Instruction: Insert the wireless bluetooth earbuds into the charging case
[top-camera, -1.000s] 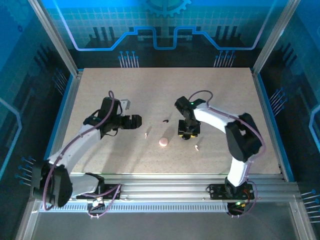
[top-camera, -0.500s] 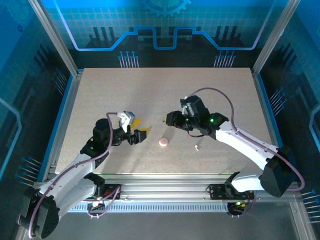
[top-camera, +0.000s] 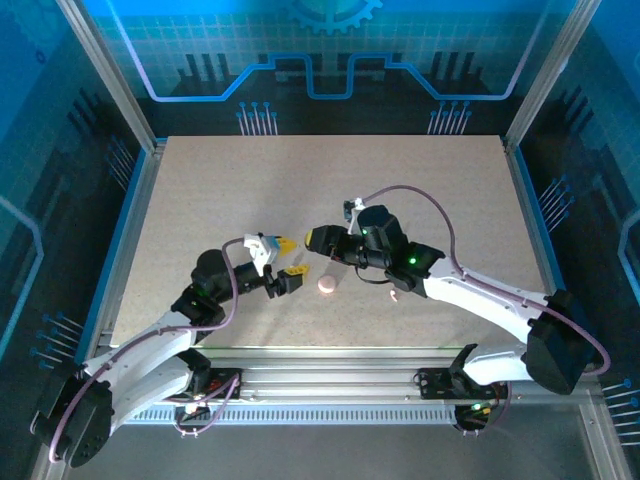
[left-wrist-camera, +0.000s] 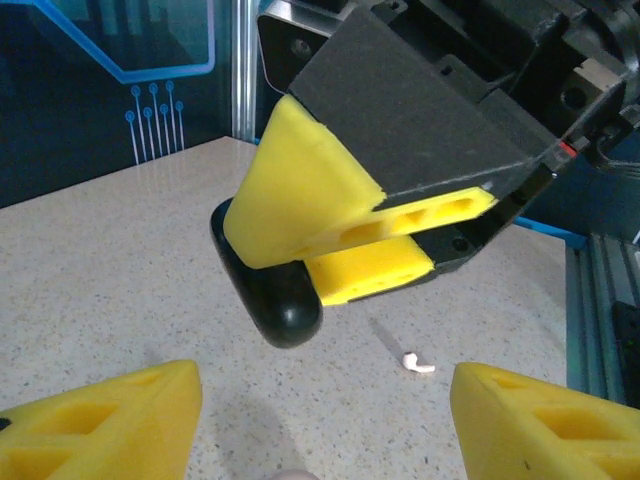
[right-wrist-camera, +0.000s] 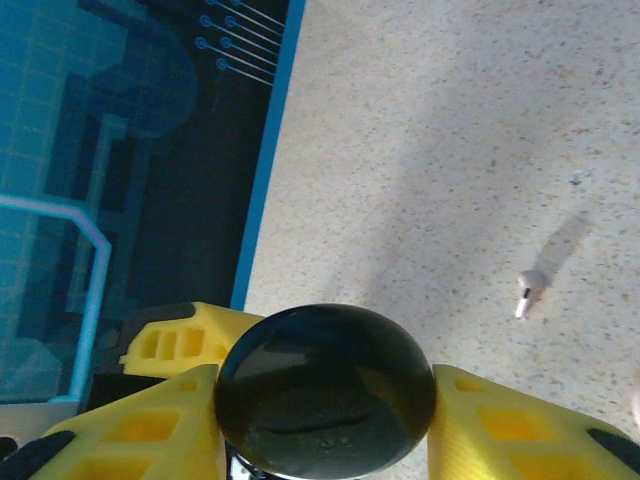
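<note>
Pink round object lies flat on desk (top-camera: 420, 180), low between both grippers, nothing holding it. Earbud (top-camera: 394, 294) loose on desk just right of round object, not in case yet. Right gripper (top-camera: 317, 240) pinches black charging case by its edges, up off desk near round object, likely to bring it to left gripper. Left gripper (top-camera: 291, 258) spread wide, nothing in it, facing case; looks ready to take it or to grab. Both arms raised, reaching to middle, tips nearly meeting.
</note>
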